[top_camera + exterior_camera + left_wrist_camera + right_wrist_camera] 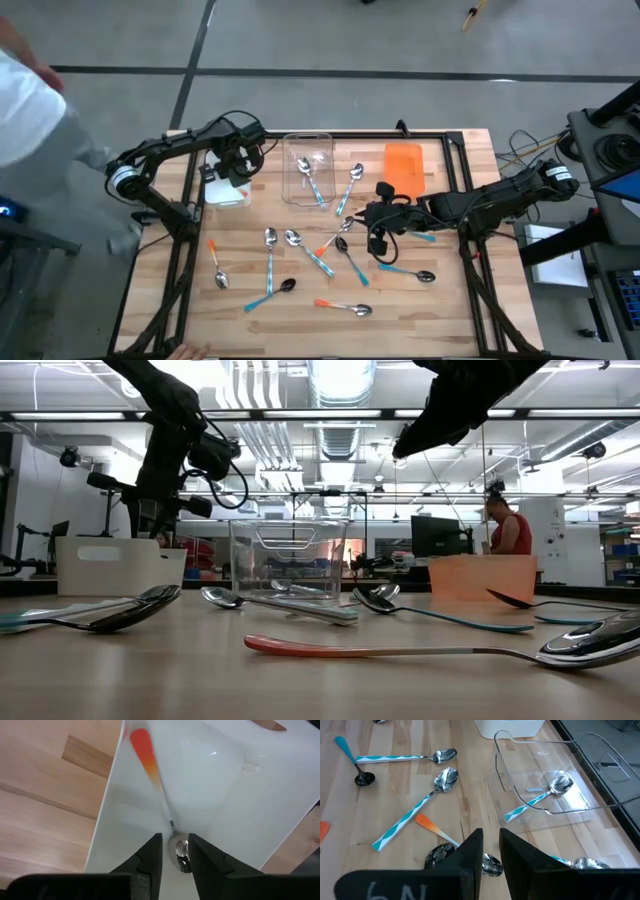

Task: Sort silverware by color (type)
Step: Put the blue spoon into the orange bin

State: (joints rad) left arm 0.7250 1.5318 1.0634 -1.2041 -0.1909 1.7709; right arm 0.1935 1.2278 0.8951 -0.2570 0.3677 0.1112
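Observation:
My left gripper (175,845) points down into the white bin (225,191) at the table's far left, fingers open. An orange-handled spoon (150,762) lies on the bin's floor, its silver bowl (179,854) between my fingertips and apart from both. My right gripper (491,845) hovers over the middle of the table (375,215) with a narrow gap and nothing in it. Below it, several spoons with teal or orange handles (305,250) lie flat on the wood. One teal-handled spoon (547,792) lies in the clear bin (308,165).
An orange bin (404,168) stands at the far right, beside the clear bin. More spoons lie toward the near edge (343,307) and the left (217,265). A person in white is past the table's left edge (20,100); another stands far off in the room (508,525).

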